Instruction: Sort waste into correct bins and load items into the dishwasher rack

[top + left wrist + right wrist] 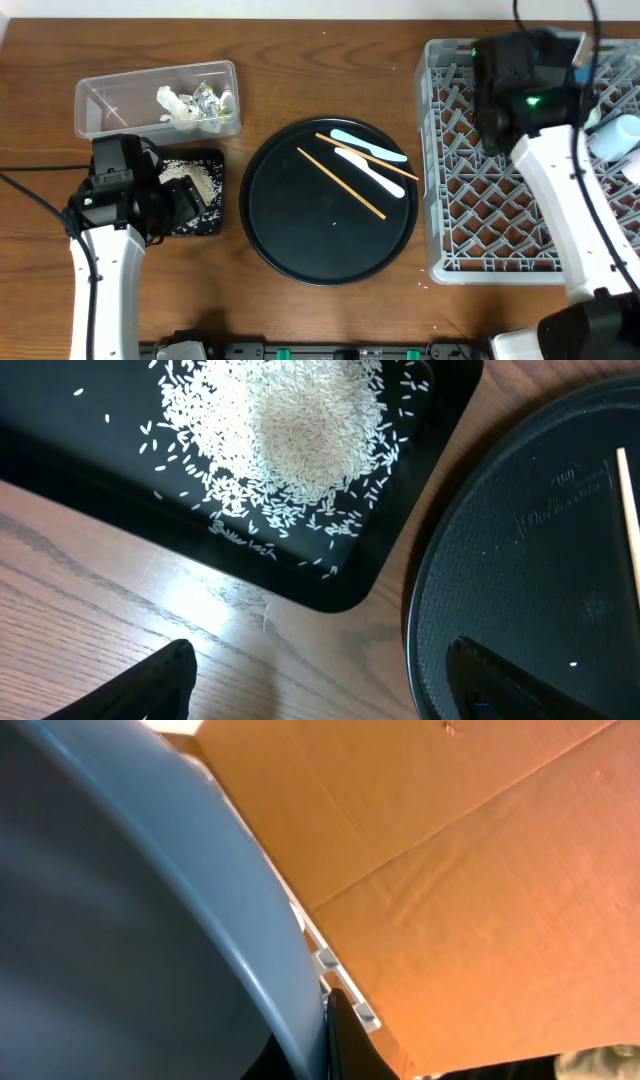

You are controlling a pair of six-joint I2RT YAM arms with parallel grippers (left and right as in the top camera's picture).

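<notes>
Closest of all, filling the right wrist view, is the dark blue dish (130, 920); the right gripper (322, 1036) is clenched on its rim, above the far right part of the dishwasher rack (500, 225). That grey rack takes up the table's (40, 60) right edge, with pale cups (615, 135) at its own right edge. A round black tray (300, 235) sits mid-table, carrying two pale knives (368, 150) and two chopsticks (340, 182) in its far right part. Near the far left corner stands the clear tub (100, 105), holding tissue pieces (175, 105) and the wrapper (208, 98). Just in front of it, the black rectangular tray (60, 450) holds the rice (300, 430). The left gripper (320, 665) hovers spread wide and empty by that tray's corner, beside the round tray's rim.
</notes>
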